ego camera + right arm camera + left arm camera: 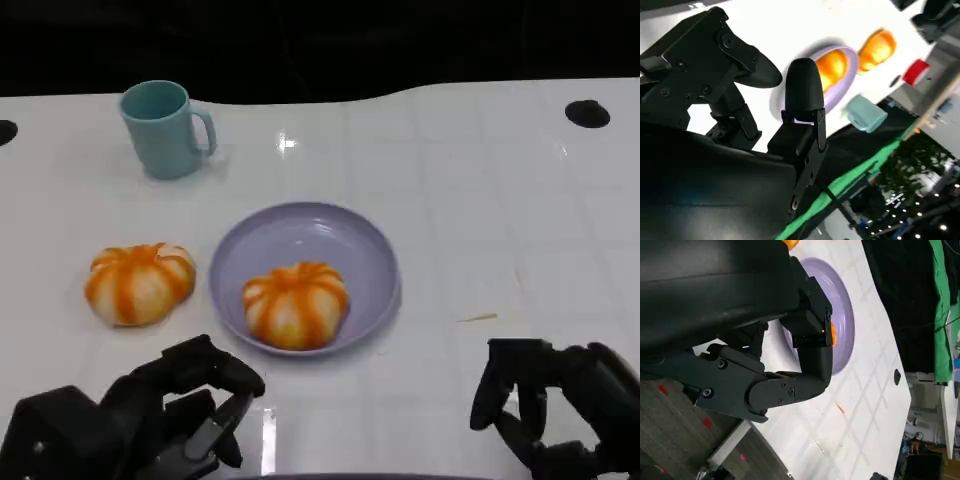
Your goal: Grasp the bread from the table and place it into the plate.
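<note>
Bread [296, 304] on the lilac plate [258, 243], toward the plate's near rim, orange-and-white striped, pumpkin-shaped. Second bread [140, 282] of the same pattern directly on the white table [450, 200], just left of the plate and clear of its rim. Teal mug [162, 128] upright at far left of the table, handle to the right, well apart from both loaves. Small tan sliver [478, 318] on the table to the right of the plate. Two dark round spots on the table, one at the far right [587, 113], one at the left edge [6, 131].

Left hand [185, 410] low at the near edge, in front of the table bread, touching neither loaf; fingers partly curled, nearly closed, nothing between them. Right hand [560, 400] at the near right, well apart from the plate; fingers bent downward, nearly closed, holding nothing.

Left wrist view: left hand's fingers [812, 365] bent above the table, plate [842, 315] beyond them, a sliver of orange bread [833, 335] visible past a finger. Right wrist view: right hand's fingers [802, 95] raised and nearly closed, plate [847, 67] with bread [832, 67] behind, second bread [879, 48] and mug [866, 114] farther off.
</note>
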Controlling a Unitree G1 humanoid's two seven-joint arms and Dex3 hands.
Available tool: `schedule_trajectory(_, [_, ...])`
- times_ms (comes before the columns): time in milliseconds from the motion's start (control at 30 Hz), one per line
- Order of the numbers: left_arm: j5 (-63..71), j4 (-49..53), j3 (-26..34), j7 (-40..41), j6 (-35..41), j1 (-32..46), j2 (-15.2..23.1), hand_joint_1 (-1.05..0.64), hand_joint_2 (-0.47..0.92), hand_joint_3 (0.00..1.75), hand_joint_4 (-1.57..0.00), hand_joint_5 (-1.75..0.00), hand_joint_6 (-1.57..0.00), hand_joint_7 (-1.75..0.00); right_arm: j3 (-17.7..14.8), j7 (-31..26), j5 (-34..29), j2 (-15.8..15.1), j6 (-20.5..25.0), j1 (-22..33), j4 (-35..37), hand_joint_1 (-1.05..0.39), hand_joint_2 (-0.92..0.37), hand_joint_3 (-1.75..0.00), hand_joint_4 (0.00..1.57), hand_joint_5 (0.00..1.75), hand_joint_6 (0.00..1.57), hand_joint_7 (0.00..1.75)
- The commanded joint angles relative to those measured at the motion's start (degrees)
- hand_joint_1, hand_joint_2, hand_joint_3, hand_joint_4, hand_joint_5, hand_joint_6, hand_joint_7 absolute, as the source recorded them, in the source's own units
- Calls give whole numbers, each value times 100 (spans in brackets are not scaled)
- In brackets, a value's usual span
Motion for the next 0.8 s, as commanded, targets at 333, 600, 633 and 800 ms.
schedule_trajectory(333, [-11,270,90,-161,-262,-92,110,-39,90,53,-68,-175,-63,-134,-6,-298,-265,-4,-216,-126,396,-17,-32,-129,93,175,84,142])
schedule_trajectory(600, [15,419,133,-203,-377,-158,158,-40,90,52,-68,-175,-63,-136,75,-396,-374,58,-240,-217,473,-16,-30,-129,96,175,86,142])
schedule_trajectory(633, [3,432,139,-199,-371,-164,158,-40,90,52,-68,-175,-63,-136,80,-396,-381,63,-237,-223,474,-15,-29,-130,96,175,86,142])
schedule_trajectory(800, [-23,461,150,-195,-342,-179,167,-40,89,53,-69,-175,-63,-136,108,-417,-419,64,-241,-246,489,-16,-28,-131,98,175,87,141])
